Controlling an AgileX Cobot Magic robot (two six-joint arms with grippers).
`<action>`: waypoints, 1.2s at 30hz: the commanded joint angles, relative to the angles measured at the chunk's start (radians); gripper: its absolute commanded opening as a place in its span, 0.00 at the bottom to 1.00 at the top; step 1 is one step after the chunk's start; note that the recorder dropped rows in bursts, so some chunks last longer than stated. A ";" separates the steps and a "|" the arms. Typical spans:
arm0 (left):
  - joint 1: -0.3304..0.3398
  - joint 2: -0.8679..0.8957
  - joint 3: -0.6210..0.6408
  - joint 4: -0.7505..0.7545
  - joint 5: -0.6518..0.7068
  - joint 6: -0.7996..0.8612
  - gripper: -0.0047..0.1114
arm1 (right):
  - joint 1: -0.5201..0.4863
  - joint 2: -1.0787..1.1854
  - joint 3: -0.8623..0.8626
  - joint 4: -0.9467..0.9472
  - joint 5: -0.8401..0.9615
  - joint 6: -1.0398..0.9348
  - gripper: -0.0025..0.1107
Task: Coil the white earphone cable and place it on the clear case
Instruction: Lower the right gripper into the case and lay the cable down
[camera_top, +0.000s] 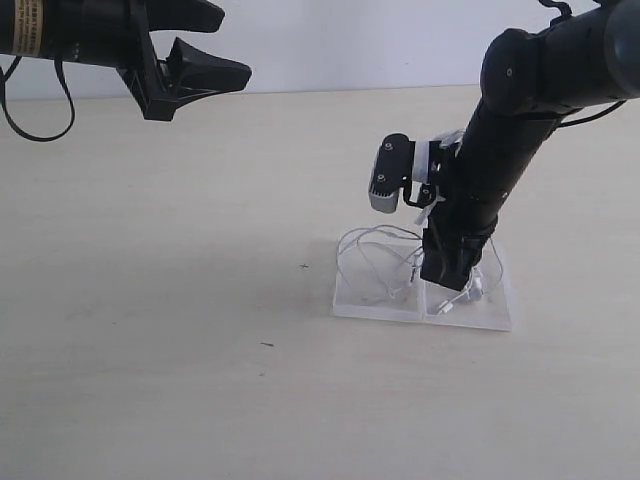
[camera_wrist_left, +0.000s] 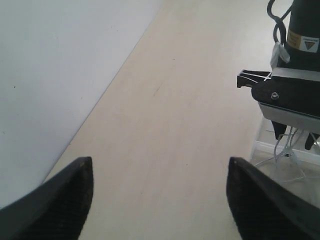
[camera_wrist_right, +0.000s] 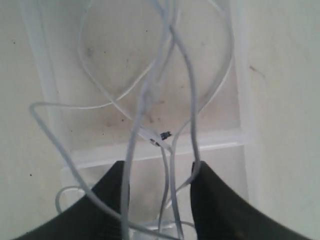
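Note:
The clear case (camera_top: 380, 300) lies flat on the table, right of centre. Loose loops of the white earphone cable (camera_top: 365, 245) rest on it and bulge a little over its left edge. My right gripper (camera_top: 455, 285) points straight down onto the case's right panel. In the right wrist view the gripper (camera_wrist_right: 159, 167) is open, and several strands of the cable (camera_wrist_right: 145, 95) run slack between its fingers over the case (camera_wrist_right: 100, 155). My left gripper (camera_top: 235, 45) hangs open and empty high at the far left, well away from the case (camera_wrist_left: 265, 147) and cable (camera_wrist_left: 287, 160).
The pale wooden table (camera_top: 180, 260) stretches around the case, and a white wall (camera_top: 350, 40) stands behind it. The right arm's grey wrist camera (camera_top: 388, 180) juts out to the left above the case. A black robot cable (camera_top: 40, 125) dangles at the far left.

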 joint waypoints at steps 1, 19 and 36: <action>-0.004 -0.008 0.002 -0.006 0.002 -0.008 0.66 | 0.001 -0.013 -0.006 0.004 0.007 0.026 0.38; -0.004 -0.008 0.002 -0.006 0.002 -0.008 0.66 | 0.001 -0.115 -0.006 0.135 0.024 0.087 0.62; -0.004 -0.008 0.002 -0.006 0.000 -0.008 0.66 | 0.001 -0.065 -0.006 0.001 -0.197 0.130 0.61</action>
